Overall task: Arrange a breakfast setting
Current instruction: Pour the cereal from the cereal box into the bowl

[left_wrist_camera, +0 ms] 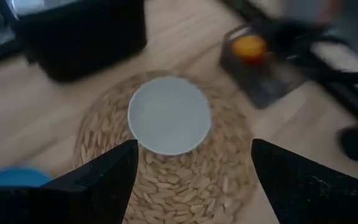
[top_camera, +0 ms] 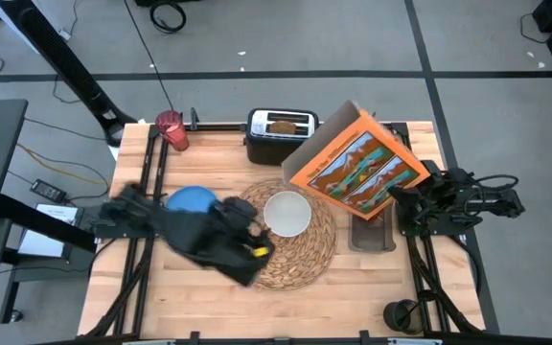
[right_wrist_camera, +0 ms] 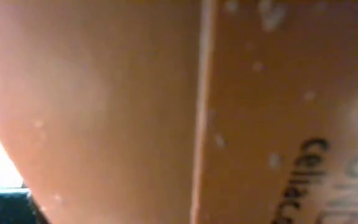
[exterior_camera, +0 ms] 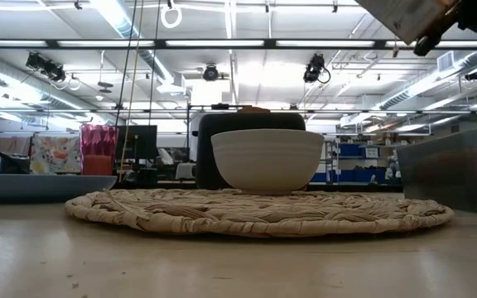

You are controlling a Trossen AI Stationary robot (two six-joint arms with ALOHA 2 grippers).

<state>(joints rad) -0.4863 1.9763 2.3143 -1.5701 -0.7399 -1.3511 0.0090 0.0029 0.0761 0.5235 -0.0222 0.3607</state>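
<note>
A white bowl [top_camera: 287, 213] stands on the round woven placemat [top_camera: 305, 259] at the table's middle; it also shows in the low view [exterior_camera: 267, 159]. A blue plate [top_camera: 190, 199] lies left of the mat. Toast [top_camera: 282, 123] sits in the black toaster [top_camera: 281, 139] at the far edge. The pink-red cup [top_camera: 172, 130] stands far left. My left gripper [top_camera: 257, 233] hovers open and empty over the mat's left side, its fingers [left_wrist_camera: 104, 177] pointing toward the bowl [left_wrist_camera: 169, 115]. My right gripper [top_camera: 398, 199] holds an orange cereal box [top_camera: 357, 163]. Spoon and apple are not seen. My right gripper holds the cereal box at its edge nearest the table's right side [top_camera: 391, 189], coming level from the right. The box is lifted clear of the table and tilted, above the grey bin. The box's orange face [right_wrist_camera: 104, 93] fills the wrist view and hides the fingers.
A grey bin [top_camera: 372, 235] stands right of the mat, under the box; a blurred orange-yellow round thing [left_wrist_camera: 250, 46] lies in it. A dark round object [top_camera: 401, 316] sits at the near right corner. Bare wood lies along the near edge.
</note>
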